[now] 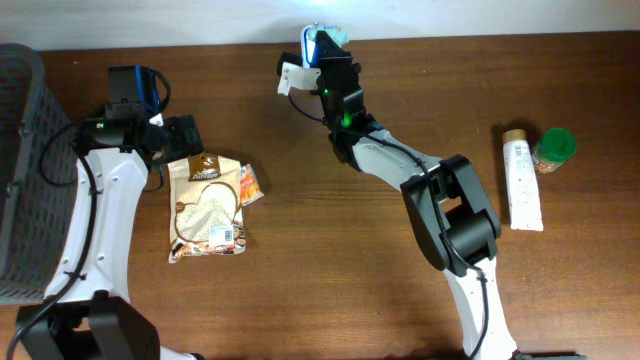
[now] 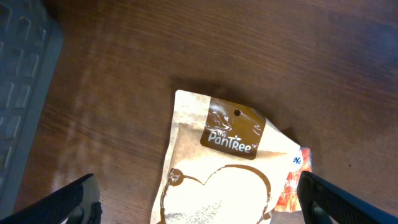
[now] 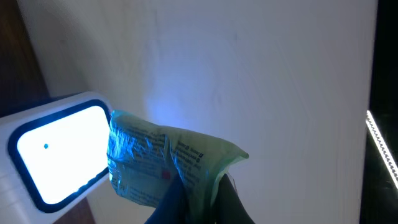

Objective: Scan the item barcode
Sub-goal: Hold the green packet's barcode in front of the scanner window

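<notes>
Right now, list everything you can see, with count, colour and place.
basket: one, grey, table's left edge
pouch: one, beige and brown, left of centre
small packet: one, orange, at the pouch's right edge
scanner: one, white, lit blue, far edge
green packet: one, green, held at the scanner
tube: one, white, right side
jar: one, green lid, beside the tube
table: one, dark brown
left gripper: open, above the pouch
right gripper: shut on the green packet

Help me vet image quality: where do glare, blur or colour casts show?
Right wrist: the scanner glows blown-out white and tints the packet blue. Left wrist: the pouch is sharp, with sheen on its brown label; the fingers are dark and soft. Overhead: evenly lit, sharp.
</notes>
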Available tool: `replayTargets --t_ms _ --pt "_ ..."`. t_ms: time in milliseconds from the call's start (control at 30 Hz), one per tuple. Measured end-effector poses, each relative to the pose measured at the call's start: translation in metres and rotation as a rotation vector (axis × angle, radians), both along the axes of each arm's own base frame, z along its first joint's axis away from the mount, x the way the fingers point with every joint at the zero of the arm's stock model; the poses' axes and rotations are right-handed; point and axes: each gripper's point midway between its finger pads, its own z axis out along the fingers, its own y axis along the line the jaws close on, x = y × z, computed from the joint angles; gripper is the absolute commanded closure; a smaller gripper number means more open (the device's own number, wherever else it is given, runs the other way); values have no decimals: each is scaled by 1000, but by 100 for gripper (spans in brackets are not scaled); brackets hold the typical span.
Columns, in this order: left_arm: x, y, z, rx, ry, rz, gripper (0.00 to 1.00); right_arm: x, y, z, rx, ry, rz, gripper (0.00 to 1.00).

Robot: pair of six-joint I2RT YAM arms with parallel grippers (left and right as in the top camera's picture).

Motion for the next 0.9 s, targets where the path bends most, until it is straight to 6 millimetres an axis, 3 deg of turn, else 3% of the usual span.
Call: replayTargets --t_ms 300,433,600,700,900 --pt "0 0 0 0 0 0 1 0 0 7 -4 -29 -1 96" --pt "0 0 0 0 0 0 1 -3 1 35 56 -133 2 96" --pt "0 0 0 0 0 0 1 -5 4 39 172 -109 7 96" --pt "0 0 0 0 0 0 1 -9 -2 60 238 -105 -10 96" --pt "0 0 0 0 0 0 1 -38 -28 130 360 28 -43 96"
